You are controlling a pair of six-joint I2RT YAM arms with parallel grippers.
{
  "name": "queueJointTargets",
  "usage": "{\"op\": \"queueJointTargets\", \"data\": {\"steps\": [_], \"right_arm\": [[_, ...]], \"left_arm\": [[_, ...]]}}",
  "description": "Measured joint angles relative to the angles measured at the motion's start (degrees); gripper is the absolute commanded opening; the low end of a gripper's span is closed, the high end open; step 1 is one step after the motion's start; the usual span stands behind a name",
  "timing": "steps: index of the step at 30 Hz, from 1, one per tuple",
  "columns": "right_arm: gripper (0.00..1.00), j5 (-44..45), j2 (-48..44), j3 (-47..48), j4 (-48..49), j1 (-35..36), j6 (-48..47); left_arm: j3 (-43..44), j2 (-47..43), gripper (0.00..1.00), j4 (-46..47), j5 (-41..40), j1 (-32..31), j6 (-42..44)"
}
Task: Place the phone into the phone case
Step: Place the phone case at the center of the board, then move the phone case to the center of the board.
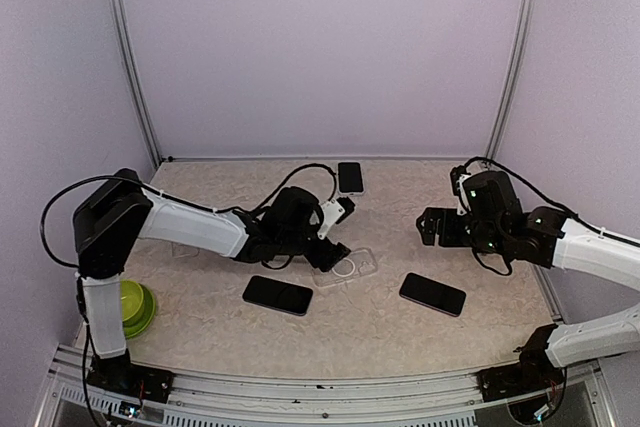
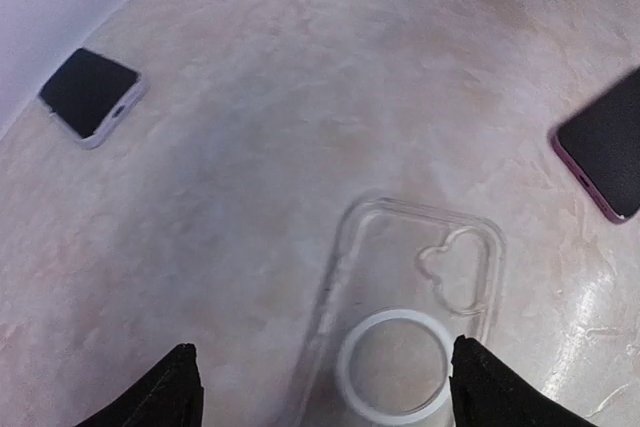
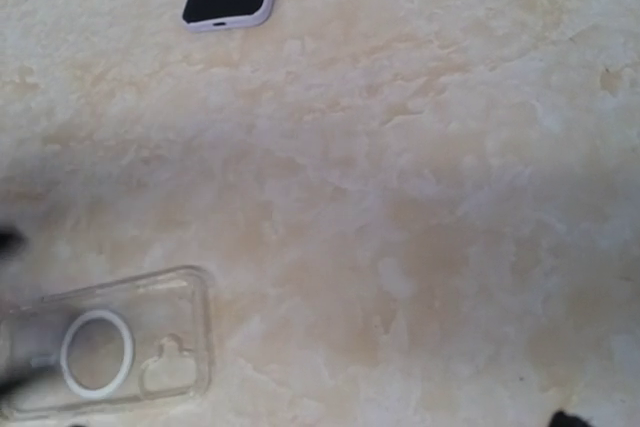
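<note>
**A:** How was the phone case (image 2: pixel 410 287) expected to handle?

**B:** It was judged light, thin and slick, with walls that flex. A slide along the worktop (image 1: pixel 200 277) was expected under any sideways push. A hold on a long side wall or a corner was preferred, kept clear of the camera cut-out. The phones were judged stiff, heavier and glass-faced, best taken across the long edges.

**A:** Layout, left to right?

**B:** The near-left phone (image 1: pixel 277 294) was laid flat, dark side up, just beside the case. The left fingers (image 2: pixel 165 397) were spread apart, one on each side of the case's near end, and nothing was gripped. Contact with the case could not be told. The case was laid flat and empty at mid-worktop. The back phone (image 1: pixel 350 177) was set near the rear wall. The right phone (image 1: pixel 432 294) was laid flat, apart from the case. The right fingers (image 1: pixel 428 226) were held above the worktop, well apart from the case. They were open.

**A:** What was shown by one view only?

**B:** The near-left phone was caught by the top camera alone. The case's cut-out was resolved only in the wrist views. The right phone's pink rim was made out only in the left wrist view. The back phone and the case were shown in the right wrist view, but almost nothing of its own fingers.
</note>
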Motion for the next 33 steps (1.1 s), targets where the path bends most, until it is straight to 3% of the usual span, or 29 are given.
{"op": "queueJointTargets", "data": {"steps": [8,13,22,27,33], "right_arm": [[0.98,-1.7,1.03,-0.92,1.55,-0.02,-0.26],[0.97,-3.04,2.19,-1.16,3.17,-0.22,-0.48],[0.97,-5.53,4.2,-1.95,5.66,-0.22,-0.66],[0.96,-6.51,4.22,-2.64,6.45,-0.24,-0.63],[0.96,-7.23,4.22,-3.13,6.54,-0.24,-0.63]], "left_arm": [[-10.08,-19.76,0.95,2.21,-9.29,9.94,-14.43],[-14.67,-27.28,0.99,-2.62,-18.29,14.36,-24.37],[-18.99,-32.59,0.99,-16.24,-29.29,25.09,-41.27],[-24.5,-34.34,0.99,-18.99,-29.38,32.83,-49.88],[-27.74,-34.25,0.99,-20.09,-27.3,37.24,-55.95]]}}
